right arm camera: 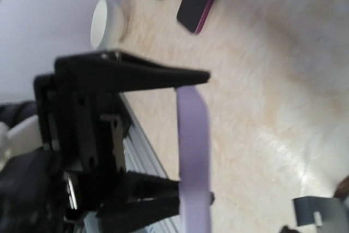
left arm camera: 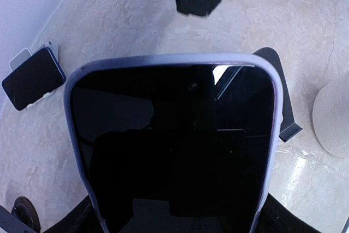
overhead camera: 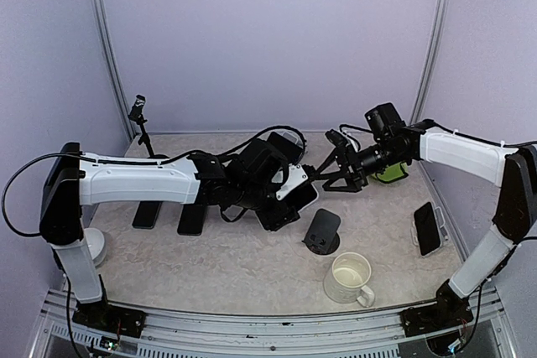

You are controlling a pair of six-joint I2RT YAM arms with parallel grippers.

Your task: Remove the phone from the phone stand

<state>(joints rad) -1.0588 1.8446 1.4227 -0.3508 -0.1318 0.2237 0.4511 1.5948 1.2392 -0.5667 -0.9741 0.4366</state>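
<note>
The phone [overhead camera: 294, 196] has a lavender case and a dark screen. My left gripper [overhead camera: 281, 194] is shut on its lower end and holds it in the air, up and left of the empty black phone stand [overhead camera: 323, 230]. In the left wrist view the phone [left arm camera: 174, 135] fills the frame and hides my fingers; the stand [left arm camera: 275, 88] shows behind its right edge. My right gripper [overhead camera: 325, 169] is open at the phone's far end. In the right wrist view the phone's lavender edge [right arm camera: 193, 151] runs past the right gripper's [right arm camera: 193, 132] spread tips.
A white mug [overhead camera: 348, 278] stands in front of the stand. Another phone on a white holder [overhead camera: 428, 228] is at the right. A green object [overhead camera: 390, 172] lies behind the right gripper. Two dark phones [overhead camera: 191, 220] lie flat at the left, near a small tripod [overhead camera: 138, 115].
</note>
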